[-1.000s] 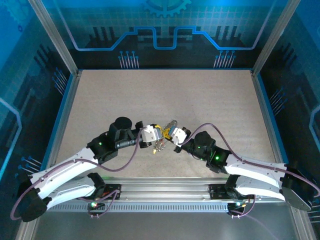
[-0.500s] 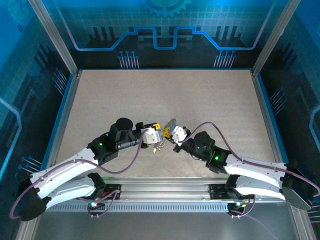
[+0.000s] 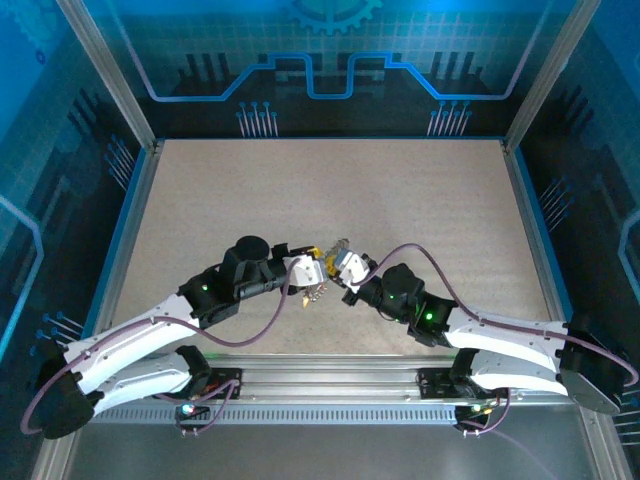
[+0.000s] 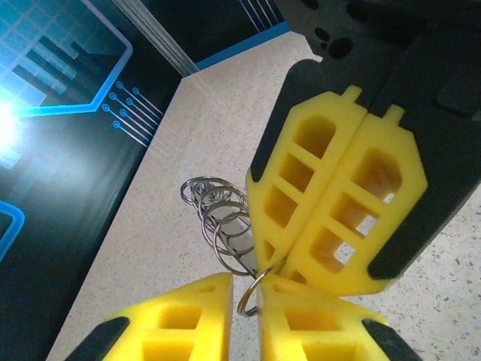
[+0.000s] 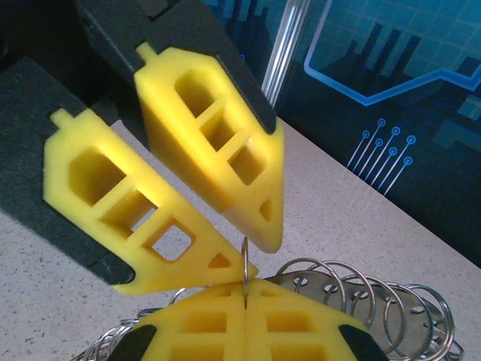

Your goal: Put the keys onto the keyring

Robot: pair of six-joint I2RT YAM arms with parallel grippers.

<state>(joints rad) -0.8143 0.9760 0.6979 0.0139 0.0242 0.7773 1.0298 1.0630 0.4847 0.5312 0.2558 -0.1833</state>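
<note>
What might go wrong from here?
1. The right gripper pinches the thin ring only at the tips of its jaws; a tug may pull it free.
2. The left gripper crowds it tip to tip, so the two may collide.
3. The chain of rings sits right beside the jaws and may snag.

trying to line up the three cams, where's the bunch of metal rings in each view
top external: rings, a small grey glint just below centre, on the far side of where the two arms' jaws meet.
left wrist: rings left of centre, beside the shut right jaws.
right wrist: rings bottom right, beside that camera's own jaws.
shared landmark: yellow jaws meeting tip to tip over the tan table.
</note>
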